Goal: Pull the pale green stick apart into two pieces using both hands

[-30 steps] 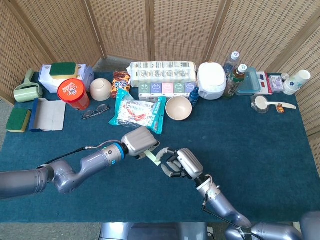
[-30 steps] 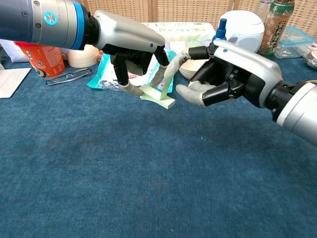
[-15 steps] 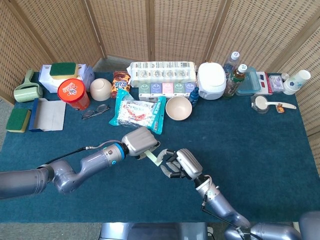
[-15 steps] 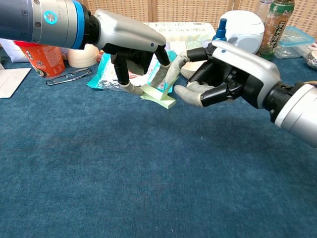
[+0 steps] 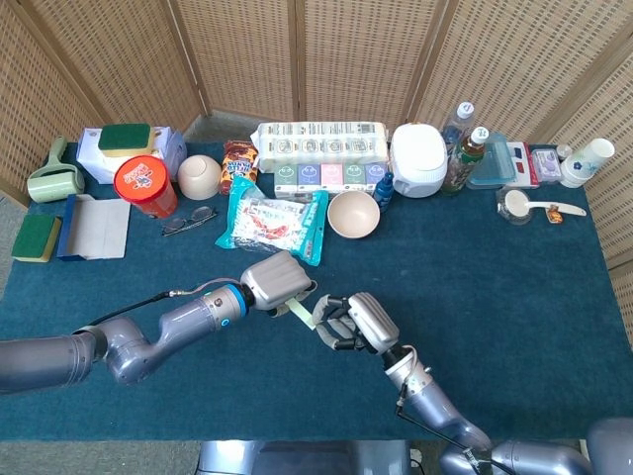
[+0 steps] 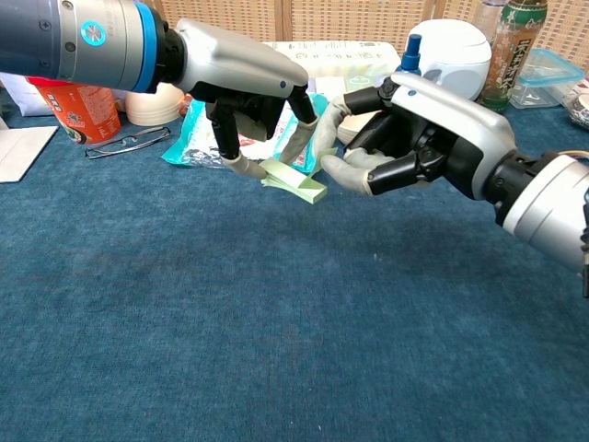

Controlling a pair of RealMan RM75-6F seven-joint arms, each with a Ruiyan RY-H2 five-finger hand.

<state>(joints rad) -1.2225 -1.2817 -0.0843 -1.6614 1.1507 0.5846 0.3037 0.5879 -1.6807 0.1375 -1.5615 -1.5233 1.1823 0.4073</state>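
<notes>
The pale green stick (image 6: 296,181) hangs well above the blue tablecloth, tilted down to the right; the head view shows it as a short strip (image 5: 301,310). My left hand (image 6: 247,81) (image 5: 277,280) pinches its left part from above between two fingertips. My right hand (image 6: 425,131) (image 5: 357,321) comes in from the right with thumb and forefinger closed, their tips right beside the stick's right end. The right hand pinches the free end of the stick's lifted top layer.
Just behind the hands lie a teal snack bag (image 5: 272,223) and a beige bowl (image 5: 353,214). Glasses (image 5: 188,220) and a red canister (image 5: 144,186) are at the back left, a white cooker (image 5: 417,158) and bottles at the back right.
My right hand has closed a little, its thumb and fingertips now close around the stick's right end. The left hand and the stick have stayed put.
</notes>
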